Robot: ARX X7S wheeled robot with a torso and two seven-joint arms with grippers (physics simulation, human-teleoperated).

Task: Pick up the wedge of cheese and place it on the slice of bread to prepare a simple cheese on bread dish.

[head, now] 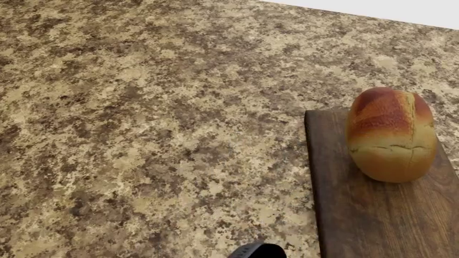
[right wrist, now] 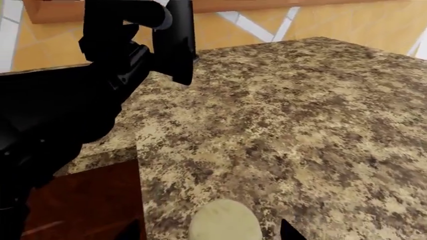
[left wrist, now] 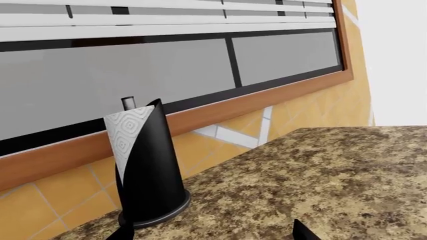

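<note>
I see a speckled brown-and-tan granite counter (head: 143, 107) carrying a dark, smooth wooden board (head: 366, 215) near its right side, and on the board's far end sits the slice of bread (head: 392, 134), a rounded golden-tan loaf with a reddish-brown cracked crust. The wedge of cheese (right wrist: 223, 220) is a pale cream, matte, round-edged lump lying on the counter near its front edge. It sits between the two dark fingertips of my right gripper (right wrist: 210, 231), which stand apart on either side without visibly touching it; my left gripper (left wrist: 210, 234) shows only two tips, spread wide and empty, near a black paper-towel holder (left wrist: 148, 170) at the counter's tiled back edge.
</note>
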